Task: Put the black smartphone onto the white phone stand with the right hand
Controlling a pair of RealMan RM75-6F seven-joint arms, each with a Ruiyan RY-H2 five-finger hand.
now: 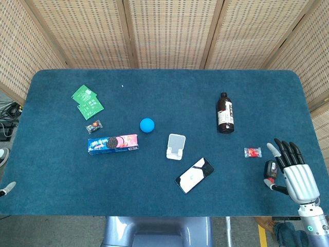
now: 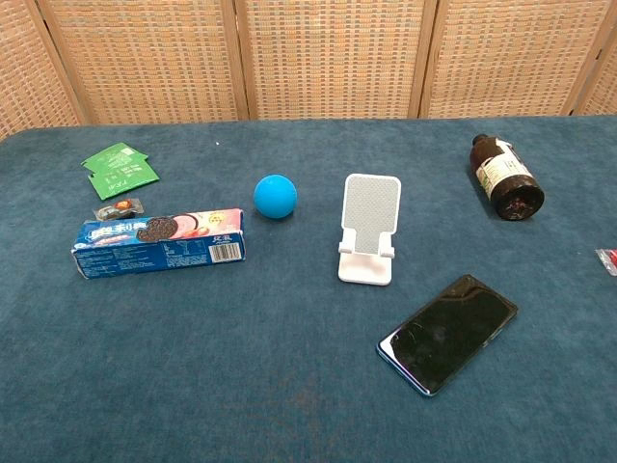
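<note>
The black smartphone [image 1: 195, 175] [image 2: 448, 332] lies flat and slanted on the blue table, just near and right of the white phone stand [image 1: 176, 146] [image 2: 368, 228], which stands upright and bare. My right hand [image 1: 294, 174] hovers at the table's near right corner, fingers spread and holding nothing, well to the right of the phone. It does not show in the chest view. Of my left arm only a grey tip [image 1: 7, 188] shows at the left edge of the head view; the hand itself is hidden.
A dark brown bottle [image 1: 225, 113] [image 2: 507, 178] lies at the back right. A small red packet [image 1: 252, 152] sits near my right hand. A blue ball [image 1: 147, 125] [image 2: 276, 196], a cookie box [image 1: 113, 143] [image 2: 159, 243], a wrapped candy [image 1: 94, 125] and green sachets [image 1: 87, 101] occupy the left.
</note>
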